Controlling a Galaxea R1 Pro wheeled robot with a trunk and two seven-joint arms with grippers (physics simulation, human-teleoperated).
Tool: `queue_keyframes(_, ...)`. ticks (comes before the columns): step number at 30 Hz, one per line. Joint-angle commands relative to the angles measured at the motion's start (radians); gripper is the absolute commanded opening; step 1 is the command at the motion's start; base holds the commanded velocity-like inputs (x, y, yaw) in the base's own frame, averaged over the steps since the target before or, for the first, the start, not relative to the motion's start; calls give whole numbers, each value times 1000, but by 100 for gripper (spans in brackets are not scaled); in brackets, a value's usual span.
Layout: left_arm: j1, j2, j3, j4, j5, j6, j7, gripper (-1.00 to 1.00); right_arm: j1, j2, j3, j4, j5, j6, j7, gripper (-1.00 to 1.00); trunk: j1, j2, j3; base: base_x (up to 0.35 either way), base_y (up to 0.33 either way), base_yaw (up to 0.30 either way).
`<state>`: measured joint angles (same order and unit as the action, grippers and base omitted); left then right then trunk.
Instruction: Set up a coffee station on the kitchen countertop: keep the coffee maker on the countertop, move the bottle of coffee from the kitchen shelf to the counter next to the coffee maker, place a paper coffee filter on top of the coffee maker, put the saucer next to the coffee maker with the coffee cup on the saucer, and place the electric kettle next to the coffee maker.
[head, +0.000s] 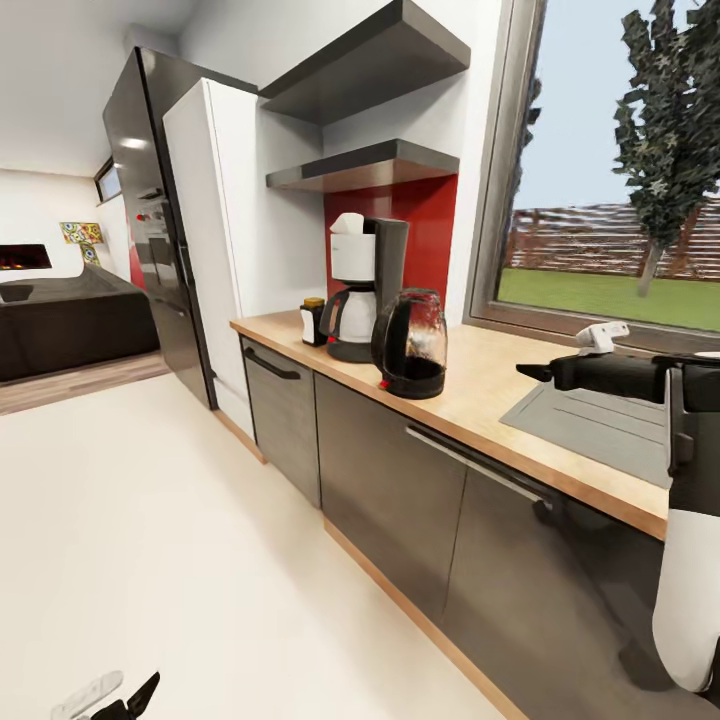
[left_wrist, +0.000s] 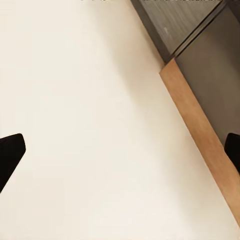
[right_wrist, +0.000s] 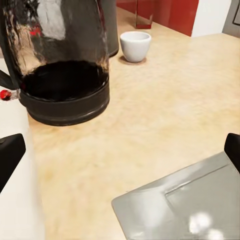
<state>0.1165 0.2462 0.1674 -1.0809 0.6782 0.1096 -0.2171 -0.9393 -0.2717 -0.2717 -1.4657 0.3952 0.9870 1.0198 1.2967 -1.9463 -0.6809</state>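
The kettle stood on the desk just beside the coffee maker, near the front edge, and the coffee bottle stood on the maker's far side, against its base. A white cup sat on the desk behind the kettle, close to the maker; whether a saucer lay under it could not be told. A white shape topped the maker, perhaps the filter, though that was unclear. The right gripper hung over the desk by the sink, its fingers spread wide and holding nothing. The left gripper hung low over the floor, fingers apart and empty too. The likely risk lay in reaching for the cup: it was tucked behind the kettle, so an arm coming in from the sink side could clip the kettle and nudge it toward the edge, or tip the cup against the maker.
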Motion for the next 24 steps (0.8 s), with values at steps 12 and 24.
queue_keyframes(12,0,1,3,9,11,3,-4,100,-1,2,3,1,10,4,11,100,0,0,-1,61,0,0)
queue_keyframes(24,0,1,3,9,11,2,-4,100,-1,2,3,1,10,4,10,100,0,0,-1,85,0,0)
